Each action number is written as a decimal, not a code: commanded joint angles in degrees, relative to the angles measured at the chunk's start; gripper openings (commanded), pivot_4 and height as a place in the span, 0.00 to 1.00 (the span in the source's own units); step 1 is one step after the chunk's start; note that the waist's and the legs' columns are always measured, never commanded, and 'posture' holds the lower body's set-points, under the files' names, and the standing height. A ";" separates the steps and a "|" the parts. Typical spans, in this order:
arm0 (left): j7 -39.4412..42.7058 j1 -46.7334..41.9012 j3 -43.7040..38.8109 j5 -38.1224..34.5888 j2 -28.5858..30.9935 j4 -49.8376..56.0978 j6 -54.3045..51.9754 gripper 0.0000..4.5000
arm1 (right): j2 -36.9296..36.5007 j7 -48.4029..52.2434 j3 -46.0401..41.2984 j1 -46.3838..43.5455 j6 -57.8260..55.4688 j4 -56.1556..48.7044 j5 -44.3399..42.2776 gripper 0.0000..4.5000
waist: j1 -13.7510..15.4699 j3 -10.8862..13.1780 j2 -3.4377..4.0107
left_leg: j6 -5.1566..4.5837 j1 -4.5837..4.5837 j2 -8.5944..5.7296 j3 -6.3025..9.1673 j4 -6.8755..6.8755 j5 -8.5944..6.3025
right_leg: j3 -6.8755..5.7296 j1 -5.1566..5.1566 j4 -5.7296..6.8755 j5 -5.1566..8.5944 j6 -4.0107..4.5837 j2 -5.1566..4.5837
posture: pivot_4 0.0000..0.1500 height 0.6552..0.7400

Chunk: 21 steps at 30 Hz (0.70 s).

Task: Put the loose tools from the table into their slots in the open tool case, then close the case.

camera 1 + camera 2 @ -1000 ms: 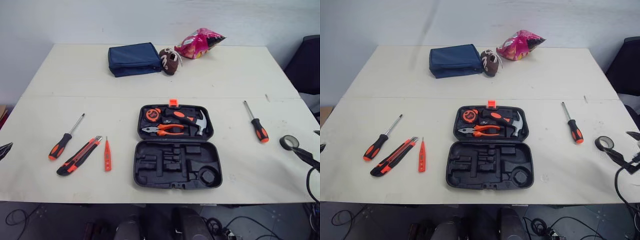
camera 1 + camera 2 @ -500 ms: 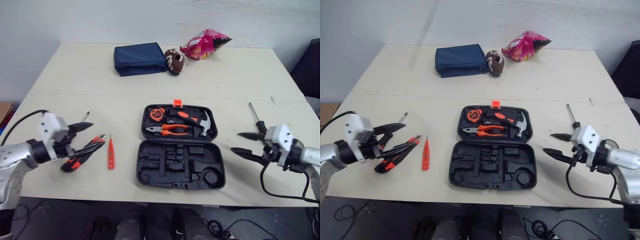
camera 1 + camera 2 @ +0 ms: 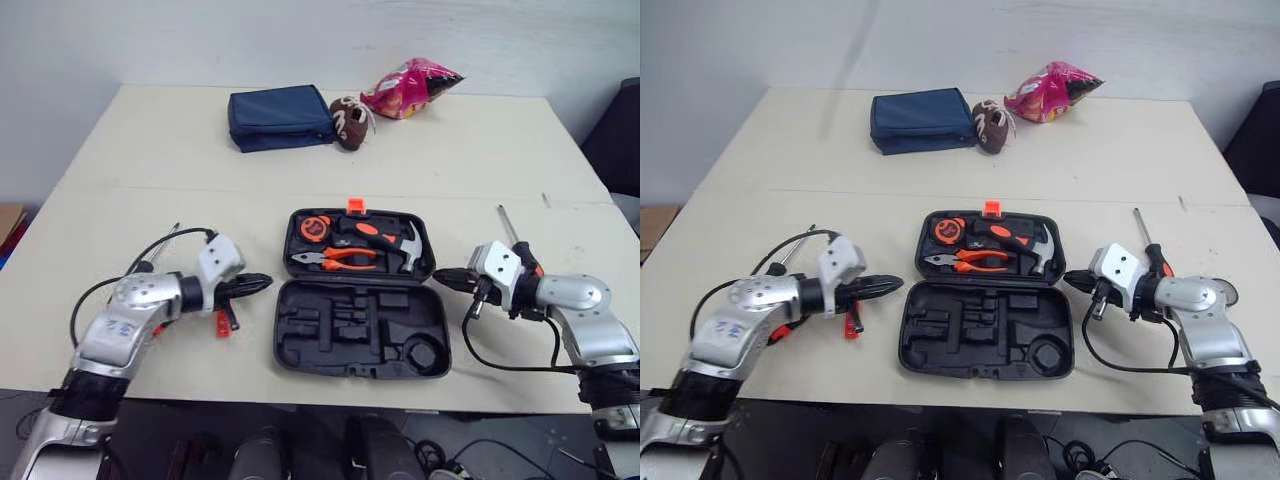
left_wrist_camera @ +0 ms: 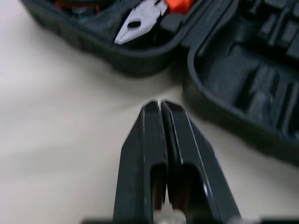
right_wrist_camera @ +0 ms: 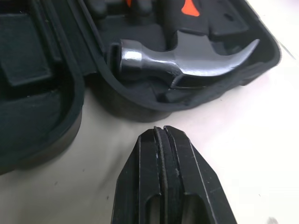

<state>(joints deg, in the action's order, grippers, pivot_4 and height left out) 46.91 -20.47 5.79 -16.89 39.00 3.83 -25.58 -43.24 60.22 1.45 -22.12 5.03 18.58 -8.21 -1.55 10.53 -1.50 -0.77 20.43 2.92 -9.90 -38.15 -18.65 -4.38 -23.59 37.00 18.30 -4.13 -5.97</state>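
Opening stage of the packing task: no loose tool is yet taken up, and the lid is unclosed. The tool case (image 3: 300,345) is taken as the dial centre.

Nearest, its front half is seen as a tray of empty moulded slots. At 8 o'clock an orange tester pen (image 3: 221,321) lies on the table (image 3: 130,150), largely covered by the left forearm.

The left gripper (image 3: 264,282) is held at 9 o'clock, just beside the case rim, its fingers pressed together with nothing between them. The right gripper (image 3: 440,275) is held at 3 o'clock, also near the rim, clenched and empty.

The far half of the case is occupied by a hammer (image 5: 180,56), pliers (image 3: 340,260) and a tape measure (image 3: 308,229).

At 2 o'clock a screwdriver (image 3: 507,226) is laid beyond the right gripper, its orange handle mostly masked by that wrist. At 10 o'clock the thin shaft of a second screwdriver (image 3: 175,229) is exposed, the handle being hidden.

Farthest, at 12 o'clock, a blue pouch (image 3: 280,116), a small brown shoe (image 3: 345,122) and a pink snack bag (image 3: 410,85) are set well apart from the work.

The next move is judged to require one gripper to be opened and swung outward onto a tool handle. What else lies beneath the left arm cannot be made out.
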 commanded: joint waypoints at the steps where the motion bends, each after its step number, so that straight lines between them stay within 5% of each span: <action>1: -1.63 -1.15 0.34 1.92 -1.78 -0.52 0.50 0.01 | 0.66 -0.27 -0.21 -0.44 1.43 0.19 0.31 0.00 | 0.00 0.00 0.00 | 0.00 0.03 0.01 0.00 -0.01 0.00 | -0.01 -0.01 0.00 0.00 0.00 0.00 | 1.00 1.00; 13: -3.32 -2.96 2.59 5.70 -8.17 -2.22 2.09 0.01 | 3.70 1.05 1.51 -0.77 1.97 -1.26 0.14 0.00 | -0.18 0.00 0.00 | 0.04 -0.02 0.14 0.00 -0.07 0.01 | 0.02 -0.01 0.06 0.00 0.01 0.12 | 1.00 1.00; 21: -4.08 -0.58 -2.13 5.76 -5.09 -1.34 1.50 0.01 | 2.76 0.30 -1.33 -0.68 0.37 -1.29 -0.99 0.00 | -0.23 0.00 0.00 | 0.06 -0.02 0.19 0.00 -0.07 0.01 | 0.03 -0.01 0.06 0.01 0.02 0.14 | 1.00 1.00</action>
<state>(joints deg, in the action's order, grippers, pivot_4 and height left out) 43.17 -21.70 7.23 -10.95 32.05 0.87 -24.79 -39.44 60.54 1.98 -22.43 5.63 19.28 -7.97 -1.78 10.53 -1.50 -0.70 20.41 3.11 -9.90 -38.23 -18.64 -4.34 -23.60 37.06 18.31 -4.11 -5.82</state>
